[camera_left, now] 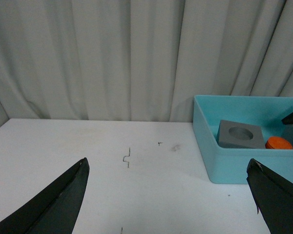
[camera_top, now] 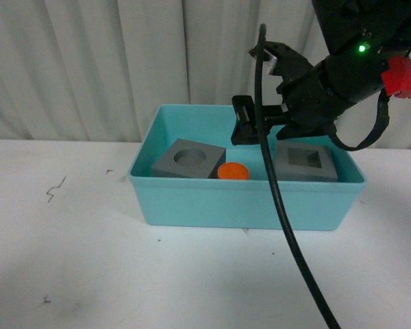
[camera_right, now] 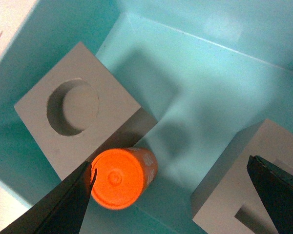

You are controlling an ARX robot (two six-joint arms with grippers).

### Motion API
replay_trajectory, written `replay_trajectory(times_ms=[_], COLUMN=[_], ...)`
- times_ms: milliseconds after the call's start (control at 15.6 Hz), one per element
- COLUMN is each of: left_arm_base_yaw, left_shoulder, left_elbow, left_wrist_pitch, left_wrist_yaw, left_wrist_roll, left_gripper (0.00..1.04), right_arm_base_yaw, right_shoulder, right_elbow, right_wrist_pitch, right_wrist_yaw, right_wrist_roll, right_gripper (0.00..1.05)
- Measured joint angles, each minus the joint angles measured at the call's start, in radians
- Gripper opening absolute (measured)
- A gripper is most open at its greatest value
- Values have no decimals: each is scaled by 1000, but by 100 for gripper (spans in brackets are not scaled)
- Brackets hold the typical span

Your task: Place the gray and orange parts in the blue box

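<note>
In the front view, the blue box (camera_top: 246,205) is sitting on the white table (camera_top: 68,260) just right of centre, in front of a pale curtain (camera_top: 89,62), and all three parts are lying inside it. The gray cube with the round recess (camera_top: 189,159) is resting in the box's nine o'clock half, the gray cube with the square recess (camera_top: 305,163) is sitting toward three o'clock, and the orange cylinder (camera_top: 233,171) is standing between them, touching or just beside the round-recess cube at its four o'clock corner. The right gripper (camera_top: 257,96) is hovering above the box toward twelve o'clock with its jaws spread wide and holding nothing; a black cable (camera_top: 288,226) is hanging down across the box's front wall. The right wrist view is looking down at a slant into the box, with the open fingers (camera_right: 63,204) framing the orange cylinder (camera_right: 119,178) and both cubes. The left gripper (camera_left: 166,204) is hanging over bare table well to the nine o'clock side of the box (camera_left: 219,161), its fingers wide apart and empty.
</note>
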Motion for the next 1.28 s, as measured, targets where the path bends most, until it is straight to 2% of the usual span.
replay_trajectory(times_ms=[321,385,450,514,578,771,899,1284], left_arm_base_yaw=[0,0,0,0,0,0,0,0], left_shoulder=[0,0,0,0,0,0,0,0], left_elbow=[0,0,0,0,0,0,0,0], left_wrist_pitch=[0,0,0,0,0,0,0,0], left_wrist_yaw=[0,0,1,0,-2,0,0,0], left_wrist_roll=[0,0,0,0,0,0,0,0], left_gripper=[98,98,98,98,98,98,98,98], right_arm_base_yaw=[-13,0,7,6,-21,-80,-105,-179], right_shoulder=[-164,-226,-317,-426,-555,-887,-959,-1191], right_elbow=[-24,-109,-262,-434,-606,-960,-1119,-1396], right_wrist_pitch=[71,279,535,725,875,981,1018,1040], right_wrist_yaw=[11,103,298,439,518,504,459,389], right_wrist_roll=[-12,-2,25,41,54,66,66,69], right_gripper=[98,94,83,72,59,25,1,2])
